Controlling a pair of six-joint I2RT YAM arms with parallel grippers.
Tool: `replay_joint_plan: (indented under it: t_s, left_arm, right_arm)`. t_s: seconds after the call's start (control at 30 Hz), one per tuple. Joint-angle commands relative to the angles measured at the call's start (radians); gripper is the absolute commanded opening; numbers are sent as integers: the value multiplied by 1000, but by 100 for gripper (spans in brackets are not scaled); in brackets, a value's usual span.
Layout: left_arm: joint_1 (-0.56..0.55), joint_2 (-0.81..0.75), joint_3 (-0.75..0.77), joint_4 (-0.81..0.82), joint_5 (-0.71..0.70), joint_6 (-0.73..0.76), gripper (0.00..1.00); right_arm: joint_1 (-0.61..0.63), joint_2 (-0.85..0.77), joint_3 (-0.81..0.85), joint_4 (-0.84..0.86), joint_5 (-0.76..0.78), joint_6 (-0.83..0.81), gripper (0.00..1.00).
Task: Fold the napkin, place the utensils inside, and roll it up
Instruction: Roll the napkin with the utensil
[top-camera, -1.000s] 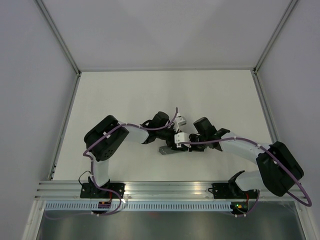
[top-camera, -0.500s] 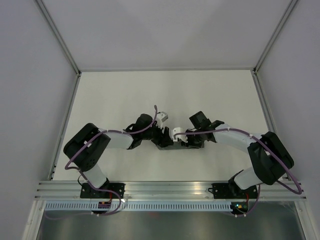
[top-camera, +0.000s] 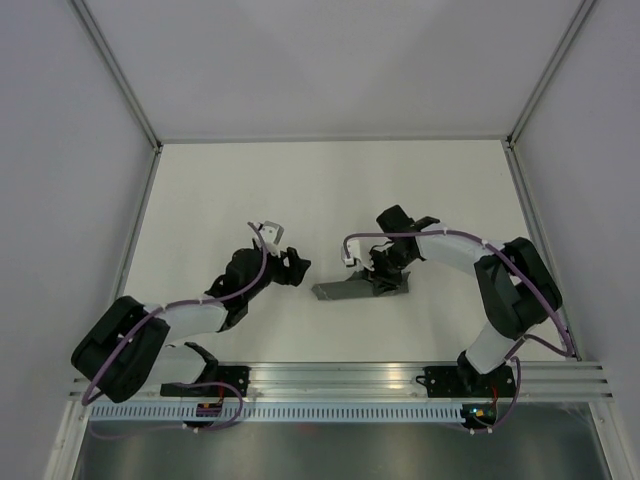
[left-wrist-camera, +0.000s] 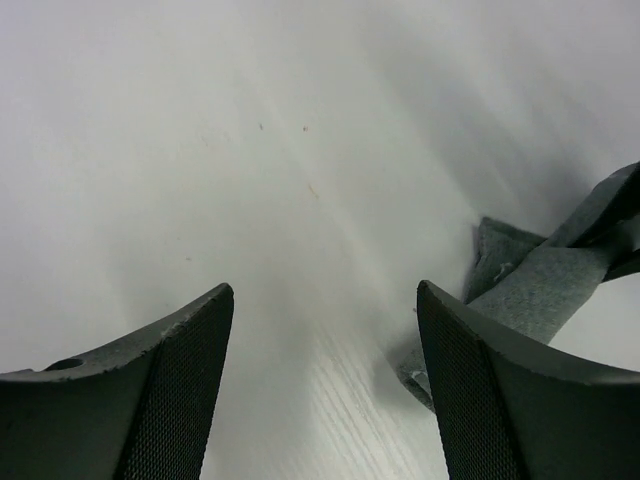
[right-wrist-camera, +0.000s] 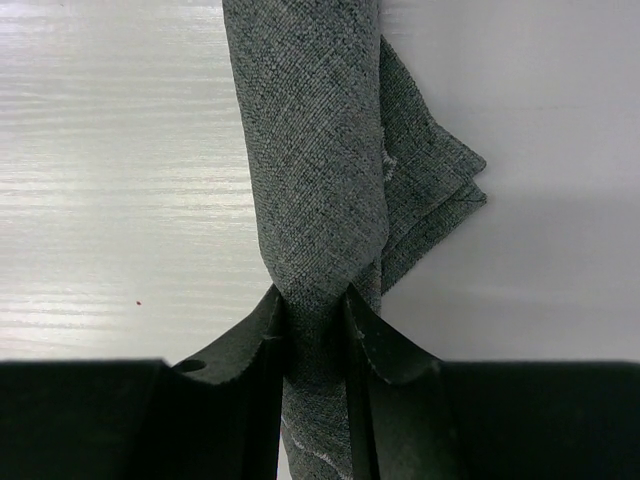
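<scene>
Napkin (top-camera: 350, 291) is a tight roll, just 5 o'clock of centre on the table (top-camera: 220, 190). Right gripper (right-wrist-camera: 315, 300) is clenched on the roll's 3 o'clock end. Left gripper (top-camera: 297, 268) is released and empty at its 9 o'clock, apart from it.

Risks:
- Loose corner layers beside the grip may spring open when the right jaws let go.
- A one-ended lift could tip utensils out the free end. Can't see any utensils.

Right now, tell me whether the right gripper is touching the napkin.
Touching. The right wrist view shows the right gripper pinched on the rolled napkin.
</scene>
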Motion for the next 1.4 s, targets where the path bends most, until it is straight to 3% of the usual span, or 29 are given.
replay_joint_plan:
  t_s: [0.0, 0.1, 0.23, 0.43, 0.7, 1.03, 1.37]
  left_arm:
    - [-9, -103, -60, 221, -59, 40, 79]
    - [-42, -153, -71, 232, -52, 145, 79]
    - [-168, -160, -31, 194, -82, 340, 80]
    - [-383, -26, 84, 85, -156, 596, 81]
    - [-505, 176, 213, -12, -119, 750, 85]
    - [-563, 366, 277, 31, -151, 857, 86]
    - [-563, 448, 316, 29, -161, 906, 85]
  right_arm:
    - [-42, 105, 37, -130, -2, -51, 11]
    - [-62, 154, 86, -170, -15, -60, 11]
    - [-73, 208, 140, -220, -22, -60, 11]
    - [-78, 266, 183, -240, -18, -48, 10]
    - [-85, 313, 217, -268, -18, -41, 10]
    - [-96, 355, 252, -300, -24, -41, 10]
    - [-116, 372, 274, -328, -24, -48, 10]
